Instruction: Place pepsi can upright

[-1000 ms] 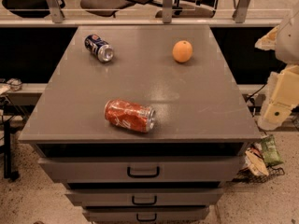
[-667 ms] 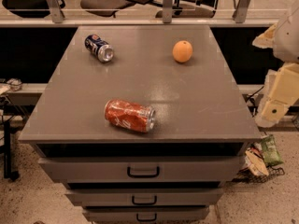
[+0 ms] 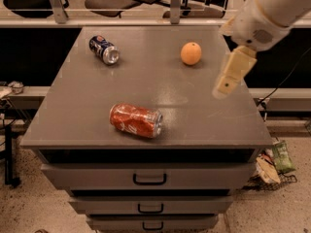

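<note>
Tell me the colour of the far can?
The pepsi can is dark blue, camera view; gripper hovers at the table's right.

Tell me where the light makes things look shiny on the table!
In the camera view, a pale glare patch lies on the table between the orange and the red can. The pepsi can glints at its silver end. The gripper hangs above the table's right side.

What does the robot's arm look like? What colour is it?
The arm is fat, round and white, with a small grey circle on its side. The gripper at its end is flatter, boxier and pale cream-yellow. It is over the right side of the table. No cables show on it.
</note>
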Controlling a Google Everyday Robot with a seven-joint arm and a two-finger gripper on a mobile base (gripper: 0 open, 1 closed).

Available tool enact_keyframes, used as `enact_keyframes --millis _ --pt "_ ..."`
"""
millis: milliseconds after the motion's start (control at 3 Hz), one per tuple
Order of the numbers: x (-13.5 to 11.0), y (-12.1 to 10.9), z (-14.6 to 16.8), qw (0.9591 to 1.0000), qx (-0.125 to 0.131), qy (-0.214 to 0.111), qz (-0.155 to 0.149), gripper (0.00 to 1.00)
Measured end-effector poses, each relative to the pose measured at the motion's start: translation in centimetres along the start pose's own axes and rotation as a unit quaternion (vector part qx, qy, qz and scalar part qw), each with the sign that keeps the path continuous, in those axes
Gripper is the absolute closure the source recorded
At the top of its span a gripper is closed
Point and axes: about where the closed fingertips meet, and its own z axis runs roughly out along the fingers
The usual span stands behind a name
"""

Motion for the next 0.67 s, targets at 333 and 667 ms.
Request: enact_keyframes --millis 333,667 --pt "-4.84 -4.58 4.24 0.9982 0.005 -0.059 0.007 0.0" --pt "-5.06 -4.64 4.57 0.998 0.004 -0.062 0.011 0.0"
